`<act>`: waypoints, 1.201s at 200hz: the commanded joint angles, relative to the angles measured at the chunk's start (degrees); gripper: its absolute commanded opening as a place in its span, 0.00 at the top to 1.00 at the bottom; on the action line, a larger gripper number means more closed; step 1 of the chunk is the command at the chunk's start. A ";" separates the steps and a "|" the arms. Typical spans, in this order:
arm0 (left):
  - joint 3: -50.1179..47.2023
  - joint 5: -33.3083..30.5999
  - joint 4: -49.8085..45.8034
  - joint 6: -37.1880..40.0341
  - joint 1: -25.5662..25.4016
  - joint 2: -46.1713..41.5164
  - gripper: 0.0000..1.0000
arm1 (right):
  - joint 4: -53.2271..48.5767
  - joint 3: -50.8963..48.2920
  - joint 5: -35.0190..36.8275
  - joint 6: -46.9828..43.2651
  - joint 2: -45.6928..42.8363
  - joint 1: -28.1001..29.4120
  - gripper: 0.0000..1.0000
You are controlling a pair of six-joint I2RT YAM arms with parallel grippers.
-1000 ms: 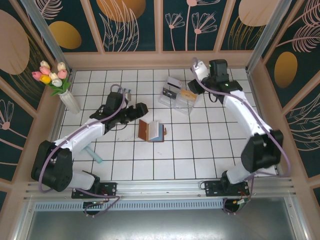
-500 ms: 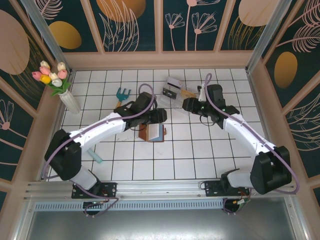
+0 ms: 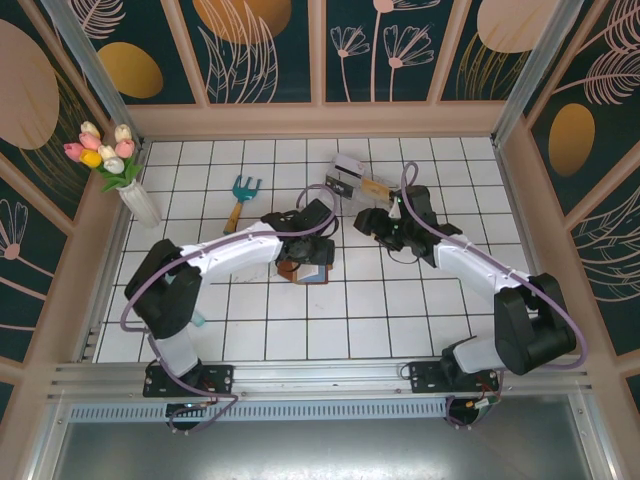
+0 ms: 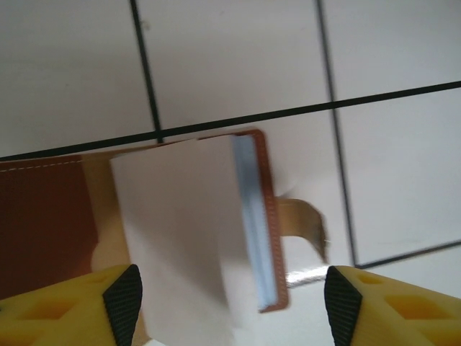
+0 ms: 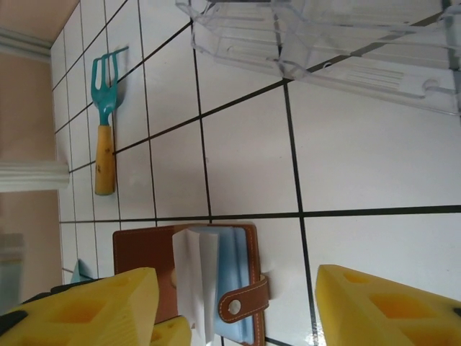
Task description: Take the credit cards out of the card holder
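Left gripper [image 4: 230,297] hangs spread over the open card holder [image 5: 144,252], with right gripper [image 5: 238,310] spread nearby. Its pockets' contents are hidden.

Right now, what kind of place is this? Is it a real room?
Probably a small robot test booth dressed up like a room. It has a white tiled floor, walls with painted flowers and a vase of tulips. A left arm and a right arm are bolted at the near edge.
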 commanded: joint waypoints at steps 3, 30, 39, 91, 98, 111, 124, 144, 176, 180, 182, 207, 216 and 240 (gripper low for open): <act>0.88 -2.91 -4.48 1.08 -0.02 2.12 0.27 | 1.95 -1.17 4.38 1.39 -2.89 0.14 0.35; 0.34 -0.68 -1.61 0.85 -0.02 4.34 0.22 | 1.65 -2.07 6.96 1.72 -4.58 -0.29 0.34; 0.76 -0.77 -1.61 0.91 -0.06 5.44 0.21 | 1.66 -2.34 6.87 1.71 -4.81 -0.57 0.34; 2.04 -7.97 -4.45 0.50 -0.03 8.09 0.24 | 1.17 -2.46 6.65 1.05 -5.26 -1.13 0.34; 2.26 -8.25 -4.60 0.46 -0.06 8.13 0.25 | 1.17 -2.38 6.56 1.13 -5.13 -1.17 0.34; 2.54 -9.59 -5.37 0.08 0.04 7.86 0.28 | 1.06 -2.11 6.30 0.99 -4.84 -1.15 0.34; 2.50 -11.52 -6.10 -0.48 0.07 6.56 0.31 | 1.07 -1.87 5.85 1.02 -4.58 -1.16 0.34; 0.99 -11.70 -5.68 -0.58 0.78 3.48 0.38 | 1.18 -1.63 5.29 1.02 -4.05 -1.20 0.34; -3.62 -9.96 -3.59 -0.84 3.21 -0.55 0.50 | 1.50 -0.96 4.52 1.14 -2.86 -1.02 0.35; -4.15 -9.85 -3.33 -0.85 3.52 -0.93 0.52 | 1.49 -0.93 4.42 1.27 -2.65 -0.91 0.35; -4.36 -9.78 -3.25 -0.84 3.63 -1.17 0.52 | 1.58 -0.84 4.35 1.30 -2.63 -0.82 0.35; -7.40 -9.53 -2.47 -0.81 5.54 -3.05 0.58 | 1.54 0.24 3.50 0.93 -1.26 0.10 0.35; -8.35 -9.67 -2.33 -0.76 6.03 -3.61 0.59 | 1.51 0.84 3.14 0.78 -0.53 0.61 0.35; -11.44 -8.47 -0.10 -0.66 7.03 -3.93 0.65 | 1.79 2.70 2.01 1.24 1.95 2.85 0.35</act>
